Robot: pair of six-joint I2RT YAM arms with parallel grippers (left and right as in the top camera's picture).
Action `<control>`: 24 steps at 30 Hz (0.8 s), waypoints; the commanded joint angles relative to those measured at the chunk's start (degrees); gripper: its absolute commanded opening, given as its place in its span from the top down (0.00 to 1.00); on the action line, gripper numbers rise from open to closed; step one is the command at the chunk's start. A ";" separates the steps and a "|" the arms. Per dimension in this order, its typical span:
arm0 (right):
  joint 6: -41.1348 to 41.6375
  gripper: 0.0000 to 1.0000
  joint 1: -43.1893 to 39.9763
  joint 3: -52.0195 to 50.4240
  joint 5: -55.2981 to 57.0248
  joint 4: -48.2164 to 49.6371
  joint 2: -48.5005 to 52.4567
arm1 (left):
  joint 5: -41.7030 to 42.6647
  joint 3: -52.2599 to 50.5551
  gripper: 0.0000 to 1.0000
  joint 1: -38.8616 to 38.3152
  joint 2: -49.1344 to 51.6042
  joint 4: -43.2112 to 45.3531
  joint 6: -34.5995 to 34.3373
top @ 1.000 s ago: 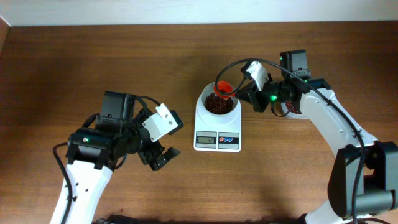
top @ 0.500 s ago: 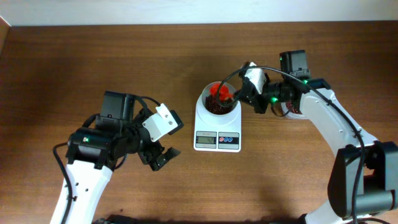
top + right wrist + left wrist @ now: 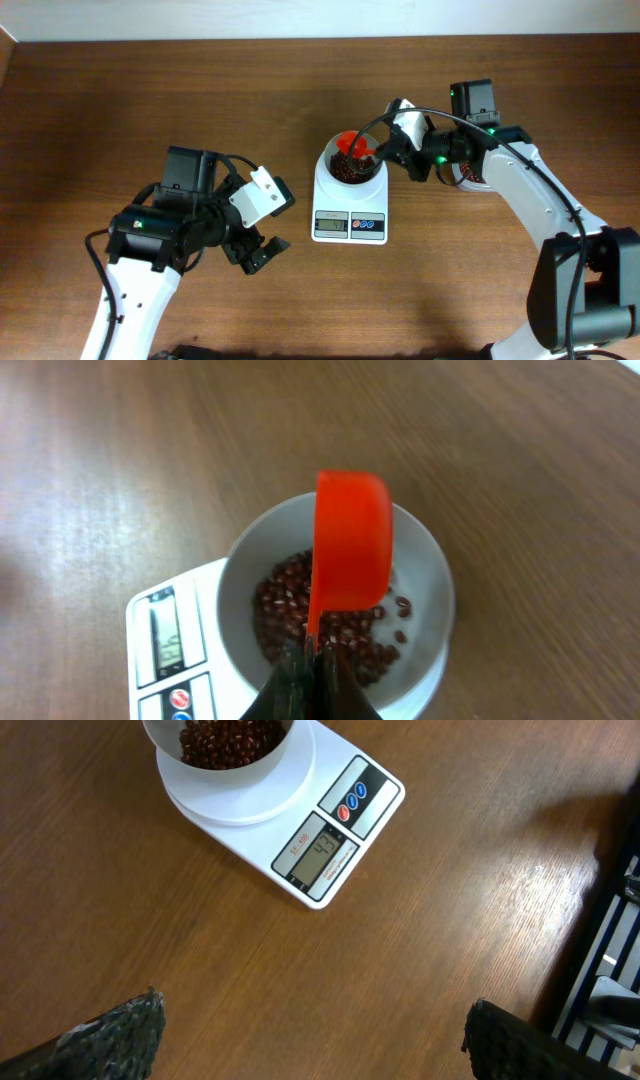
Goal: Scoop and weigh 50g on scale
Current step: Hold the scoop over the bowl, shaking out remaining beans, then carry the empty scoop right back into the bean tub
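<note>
At the centre of the desk [image 3: 150, 90]: scale [image 3: 349, 222], display turned toward the robot so the reading shows; its white bowl [image 3: 425, 565] holds the beans [image 3: 285, 595]. Over the bowl: red scoop [image 3: 352, 540], tipped on edge to shed its load inside, handle pinched in the closed right hand [image 3: 312, 670]. Toward the front edge: left hand [image 3: 258, 252], spread wide, empty, parked clear of the weighing

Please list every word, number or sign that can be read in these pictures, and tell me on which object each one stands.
"43", as far as the digits can be made out: on the grey display of the scale.
The small print beside the display: too small to read.
The red and blue buttons: any signs on them are too blurred to read.
The red scoop: no writing seen.
</note>
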 commanded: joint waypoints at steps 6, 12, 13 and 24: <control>0.59 0.96 -0.57 0.33 -1.44 1.22 0.15 | 0.39 1.18 0.01 0.31 0.00 0.09 1.16; 1.01 0.96 -0.66 0.33 -5.38 1.27 0.15 | 0.39 1.18 0.01 0.31 0.00 0.11 1.16; 0.96 0.96 -0.66 0.33 -8.87 0.83 0.15 | 0.39 1.18 0.01 0.31 0.00 0.09 1.16; 0.44 0.96 -0.63 0.33 -6.93 1.01 0.15 | 0.39 1.18 0.01 0.31 0.00 0.11 1.16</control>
